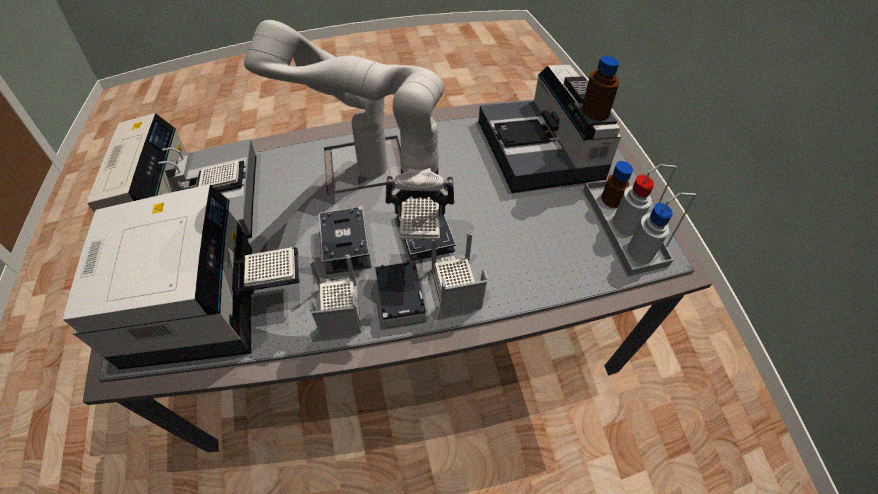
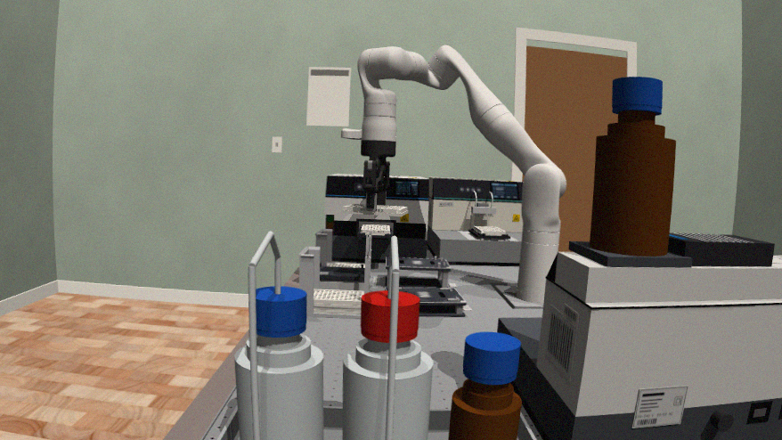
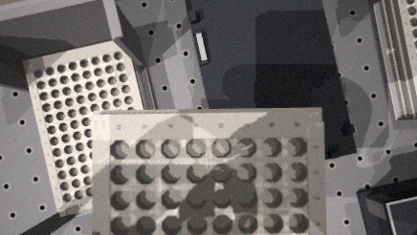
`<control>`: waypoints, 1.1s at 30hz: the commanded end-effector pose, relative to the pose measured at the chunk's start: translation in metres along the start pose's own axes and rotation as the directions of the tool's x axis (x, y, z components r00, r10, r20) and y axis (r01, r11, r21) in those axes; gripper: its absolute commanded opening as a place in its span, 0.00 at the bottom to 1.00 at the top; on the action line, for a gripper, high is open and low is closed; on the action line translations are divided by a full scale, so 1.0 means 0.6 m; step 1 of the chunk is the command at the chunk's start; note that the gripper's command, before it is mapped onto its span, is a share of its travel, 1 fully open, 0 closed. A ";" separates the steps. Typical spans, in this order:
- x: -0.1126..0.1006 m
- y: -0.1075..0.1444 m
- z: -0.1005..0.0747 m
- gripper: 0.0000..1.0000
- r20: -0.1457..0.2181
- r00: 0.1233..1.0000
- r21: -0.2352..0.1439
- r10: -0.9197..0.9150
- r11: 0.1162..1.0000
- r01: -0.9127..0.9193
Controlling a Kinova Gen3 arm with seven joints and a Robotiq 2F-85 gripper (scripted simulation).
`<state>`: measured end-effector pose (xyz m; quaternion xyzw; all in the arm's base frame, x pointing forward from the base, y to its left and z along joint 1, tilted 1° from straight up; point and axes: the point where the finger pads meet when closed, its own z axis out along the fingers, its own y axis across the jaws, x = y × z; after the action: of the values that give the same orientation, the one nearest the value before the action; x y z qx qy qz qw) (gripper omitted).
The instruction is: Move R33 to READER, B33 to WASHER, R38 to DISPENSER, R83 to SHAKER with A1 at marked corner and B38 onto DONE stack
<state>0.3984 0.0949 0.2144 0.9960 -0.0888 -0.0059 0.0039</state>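
Note:
My gripper (image 1: 419, 201) (image 2: 376, 203) is shut across the width of a white well plate (image 1: 419, 219) (image 2: 377, 208) (image 3: 210, 181) and holds it level in the air above the black N6 nest (image 1: 446, 243). I cannot read the plate's label. In front of it is an empty black platform (image 1: 399, 293) (image 3: 287, 57) between two stack racks. The right rack holds a plate (image 1: 454, 272) (image 3: 81, 124), and so does the left rack (image 1: 336, 294). One plate (image 1: 270, 267) sits on the big left instrument's tray, and another plate (image 1: 218, 174) (image 2: 489, 231) sits on the back-left instrument. The right instrument's black tray (image 1: 521, 132) is empty.
The RG nest (image 1: 343, 233) stands left of N6. A tray of bottles (image 1: 638, 208) stands at the right edge, and a brown bottle (image 1: 600, 92) stands on the right instrument. The rack walls and posts rise beside the black platform.

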 end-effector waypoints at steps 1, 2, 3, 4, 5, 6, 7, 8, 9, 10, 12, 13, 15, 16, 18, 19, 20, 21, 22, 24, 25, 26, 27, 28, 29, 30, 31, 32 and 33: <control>0.025 0.014 0.001 0.94 -0.001 1.000 -0.001 -0.029 1.000 0.029; 0.025 0.014 0.001 0.94 -0.001 1.000 -0.001 -0.029 1.000 0.029; 0.025 0.014 0.001 0.94 -0.001 1.000 -0.001 -0.029 1.000 0.029; 0.030 0.017 0.001 0.94 0.000 0.999 -0.002 -0.040 0.999 0.040; 0.034 0.019 0.001 0.94 0.000 0.999 -0.001 -0.052 0.999 0.052; 0.039 0.022 0.001 0.94 0.000 0.998 -0.001 -0.064 0.998 0.064; 0.044 0.025 0.001 0.94 0.000 0.997 -0.001 -0.075 0.997 0.075; 0.049 0.027 0.001 0.94 0.000 0.996 -0.002 -0.087 0.996 0.087; 0.054 0.030 0.002 0.94 0.000 0.996 -0.002 -0.089 0.996 0.089; 0.059 0.033 0.002 0.94 0.000 0.996 -0.002 -0.088 0.996 0.088; 0.069 0.038 0.002 0.94 0.000 0.996 -0.002 -0.088 0.996 0.088; 0.074 0.041 0.002 0.94 0.000 0.996 -0.002 -0.088 0.996 0.088; 0.082 0.045 0.002 0.94 0.001 0.996 -0.002 -0.089 0.996 0.089; 0.087 0.048 0.002 0.94 0.001 0.995 -0.002 -0.101 0.995 0.101; 0.097 0.053 0.002 0.94 0.001 0.992 -0.002 -0.124 0.992 0.124; 0.097 0.053 0.002 0.94 0.001 0.992 -0.002 -0.124 0.992 0.124; 0.097 0.053 0.002 0.94 0.001 0.992 -0.002 -0.124 0.992 0.124; 0.101 0.054 0.001 0.94 0.000 0.990 -0.002 -0.138 0.990 0.138; 0.106 0.056 0.001 0.94 0.000 0.989 -0.002 -0.149 0.989 0.149; 0.116 0.063 0.002 0.94 0.001 0.985 -0.002 -0.171 0.985 0.171; 0.121 0.066 0.002 0.94 0.001 0.983 -0.002 -0.182 0.983 0.182; 0.126 0.068 0.002 0.94 0.001 0.981 -0.003 -0.193 0.981 0.193; 0.131 0.071 0.002 0.94 0.001 0.979 -0.003 -0.205 0.979 0.205; 0.136 0.073 0.002 0.94 0.002 0.978 -0.003 -0.208 0.978 0.208; 0.140 0.075 0.002 0.94 0.002 0.978 -0.003 -0.208 0.978 0.208; 0.145 0.077 0.002 0.94 0.002 0.978 -0.003 -0.209 0.978 0.209; 0.150 0.080 0.002 0.94 0.002 0.978 -0.003 -0.209 0.978 0.209; 0.155 0.082 0.002 0.94 0.002 0.978 -0.003 -0.209 0.978 0.209; 0.160 0.084 0.002 0.94 0.002 0.978 -0.003 -0.210 0.978 0.210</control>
<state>0.4743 0.0359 0.2134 0.9998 0.0171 -0.0069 0.0029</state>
